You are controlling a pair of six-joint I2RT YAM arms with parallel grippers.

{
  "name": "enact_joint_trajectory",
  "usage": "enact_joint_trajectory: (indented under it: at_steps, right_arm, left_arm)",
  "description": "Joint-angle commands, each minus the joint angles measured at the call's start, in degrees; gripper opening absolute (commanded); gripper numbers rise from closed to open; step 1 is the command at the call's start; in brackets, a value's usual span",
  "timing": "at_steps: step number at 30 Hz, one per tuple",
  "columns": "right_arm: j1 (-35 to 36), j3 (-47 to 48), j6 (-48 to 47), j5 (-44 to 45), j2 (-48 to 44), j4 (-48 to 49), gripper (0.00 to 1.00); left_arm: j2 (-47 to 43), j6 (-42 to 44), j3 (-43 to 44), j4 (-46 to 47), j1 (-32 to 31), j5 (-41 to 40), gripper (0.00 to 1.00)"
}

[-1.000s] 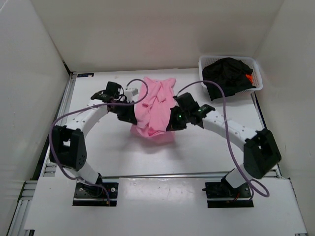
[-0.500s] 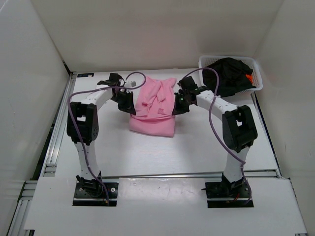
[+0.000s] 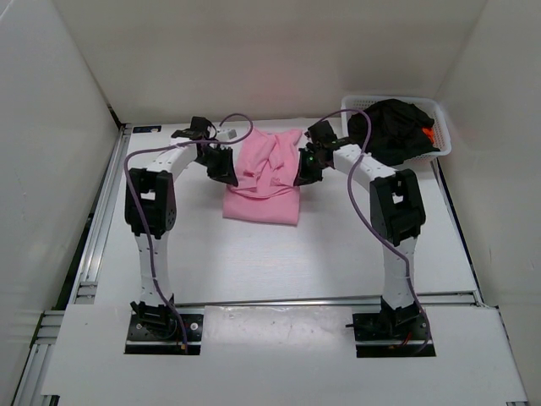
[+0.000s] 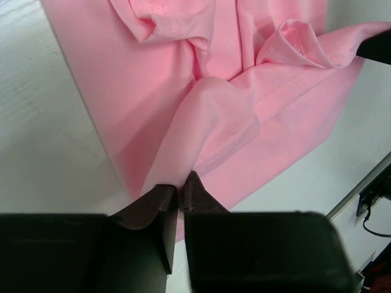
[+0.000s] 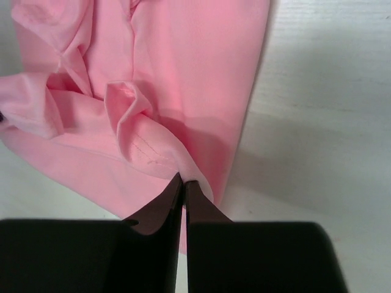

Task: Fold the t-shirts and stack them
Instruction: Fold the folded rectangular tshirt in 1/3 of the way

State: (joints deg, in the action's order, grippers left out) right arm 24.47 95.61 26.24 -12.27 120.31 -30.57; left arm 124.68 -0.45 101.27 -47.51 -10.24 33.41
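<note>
The light pink t-shirt [image 3: 262, 190] lies folded over on the white table [image 3: 338, 254], its upper layer crumpled toward the far side. My left gripper [image 3: 229, 168] is shut on a fold at its left edge; in the left wrist view the gripper [image 4: 181, 192] has pink cloth [image 4: 201, 128] pinched between its tips. On the shirt's right edge my right gripper [image 3: 302, 172] grips the hem, and in the right wrist view that gripper [image 5: 184, 182] is shut on the cloth [image 5: 195, 61]. A black t-shirt [image 3: 393, 127] fills the basket, with a bit of orange t-shirt [image 3: 429, 133] showing.
The white mesh basket [image 3: 349, 107] stands at the far right corner. White walls enclose the table on the left, the back and the right. Both arms reach over the table's far half, their purple cables [image 3: 363, 199] looping beside them.
Both grippers have carried the pink shirt's edges toward the far side, and the arms have stretched out. The shirt now lies flatter and farther back.
</note>
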Motion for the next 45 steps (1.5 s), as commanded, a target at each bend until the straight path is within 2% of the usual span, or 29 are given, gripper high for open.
enact_joint_trajectory:
  at_steps: [1,2,4,5,6,8,10,11,14,15,20,21,22,24,25,26,27,29,32,33,37,39,45]
  right_arm:
    - [-1.2,3.9,0.0,-2.8,2.8,-0.4,0.06]
    - [-1.8,4.7,0.0,-3.3,3.4,-0.4,0.23]
    - [-1.8,7.6,0.0,-3.8,5.2,-0.4,0.32]
    - [-2.3,8.4,-0.6,-3.8,5.2,-0.4,0.36]
    - [-2.3,9.2,-0.6,-3.8,5.2,-0.4,0.47]
    - [-2.8,10.5,-0.6,-2.4,5.2,-0.9,0.54]
    - [-2.8,9.9,-1.1,-0.8,2.0,-1.5,0.61]
    - [-2.8,7.9,-1.1,0.0,0.6,-1.5,0.63]
    - [-2.8,2.7,-2.4,4.1,-5.2,-2.6,0.68]
    - [-2.3,-2.0,-2.4,5.2,-8.2,-2.6,0.68]
    - [1.7,-15.4,-0.8,8.5,-15.6,-0.3,0.68]
    - [2.6,-18.9,0.0,7.2,-17.2,0.6,0.65]
    - [2.6,-20.5,0.7,6.0,-17.9,3.1,0.56]
    - [4.6,-22.1,1.5,6.0,-19.1,5.0,0.41]
    - [5.1,-21.5,1.5,6.0,-19.1,5.5,0.3]
    - [5.9,-20.4,1.5,5.4,-17.6,6.0,0.26]
    - [5.9,-18.8,2.2,4.2,-16.3,6.0,0.22]
    - [6.5,-12.5,4.4,0.0,-10.9,6.0,0.15]
    - [7.5,-6.4,8.1,-6.8,-4.6,9.6,0.1]
    - [7.5,-5.3,10.1,-7.4,-3.3,10.3,0.09]
    - [7.5,2.7,12.4,-5.6,4.0,10.4,0.05]
    - [6.7,5.4,13.9,-5.0,6.3,8.5,0.04]
    - [3.4,7.3,16.6,-0.6,9.1,10.0,0.03]
  left_arm:
    - [1.3,0.4,2.4,0.5,0.3,1.3,0.23]
    - [2.2,0.4,3.7,0.5,0.3,0.7,0.31]
    - [3.6,0.4,5.0,0.5,0.9,0.2,0.42]
    - [3.6,0.4,6.9,0.5,1.4,-0.4,0.53]
    - [4.4,0.4,8.0,0.5,1.5,-1.0,0.59]
    - [4.4,0.4,11.3,0.5,2.5,-2.9,0.71]
    - [3.9,0.4,14.1,0.5,3.2,-4.2,0.94]
    - [2.2,0.4,16.9,0.5,4.0,-4.9,1.0]
    - [-1.3,0.4,19.8,0.0,5.3,-9.2,1.0]
    - [-2.5,0.4,19.8,0.0,5.3,-10.1,1.0]
    - [-9.4,0.4,9.7,-0.7,5.3,-11.3,1.0]
    - [-10.9,0.4,5.6,-0.7,4.8,-10.7,1.0]
    - [-11.4,0.4,3.7,-1.2,4.1,-10.6,0.99]
    - [-11.9,0.4,1.1,-1.7,1.6,-12.6,0.86]
    - [-11.9,0.4,-0.4,-1.7,0.4,-14.1,0.65]
    - [-11.9,0.4,-1.2,-2.2,-1.0,-17.7,0.53]
    - [-11.9,0.4,-1.9,-2.2,-2.5,-19.5,0.45]
    - [-11.9,0.4,-1.9,-2.2,-6.4,-23.3,0.37]
    - [-10.5,0.4,-1.3,-3.6,-7.6,-23.3,0.35]
    - [-10.5,0.4,-0.6,-4.3,-7.6,-20.7,0.35]
    - [-8.2,0.4,-0.1,-4.8,-9.8,-19.0,0.35]
    - [-6.7,0.4,0.4,-5.4,-10.3,-21.6,0.35]
    - [-1.1,0.4,5.0,-4.9,-10.9,-22.9,0.35]
